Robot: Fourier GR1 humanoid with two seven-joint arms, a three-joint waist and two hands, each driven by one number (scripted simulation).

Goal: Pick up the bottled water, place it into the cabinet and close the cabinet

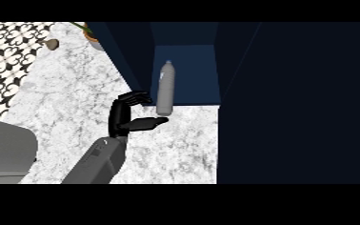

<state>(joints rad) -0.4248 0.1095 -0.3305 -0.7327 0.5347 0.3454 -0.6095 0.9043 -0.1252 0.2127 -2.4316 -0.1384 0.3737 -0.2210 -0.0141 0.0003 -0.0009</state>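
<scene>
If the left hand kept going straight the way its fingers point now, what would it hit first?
Most likely the bottled water standing in the open cabinet. The left hand is open just to the bottle's left, thumb near its base; depth is unclear, so it may pass just in front.

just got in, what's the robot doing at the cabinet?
The bottled water stands inside the open dark blue cabinet, near its front edge. One hand shows, coming up from the lower left of the head view: the left hand. It sits just left of the bottle, fingers and thumb spread, holding nothing. The cabinet door is open, filling the right side. The right hand isn't visible. A potted plant sits on the marble counter behind.
</scene>
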